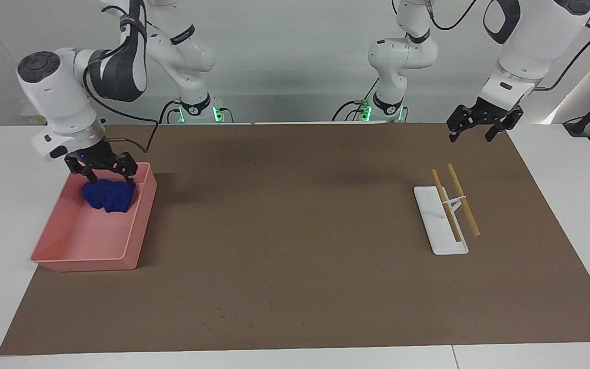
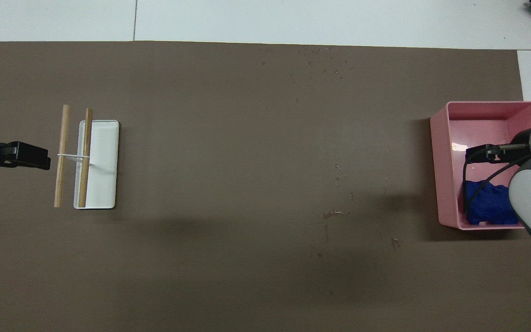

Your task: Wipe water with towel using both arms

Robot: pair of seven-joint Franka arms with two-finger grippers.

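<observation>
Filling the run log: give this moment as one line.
right gripper: open, over towel | towel: in pink tray | left gripper: open, waiting | water: on mat

Deep-blue towel (image 1: pixel 108 196) in plain pink tray (image 1: pixel 82 256), flat brown mat (image 1: pixel 295 230) with faint pale water specks (image 2: pixel 334 214), plain white tray (image 1: pixel 441 228) near the mat's edge, two tan wooden sticks (image 1: pixel 456 202), white arms (image 1: pixel 62 102) with dark grey caps, black grippers (image 1: pixel 101 169)
</observation>
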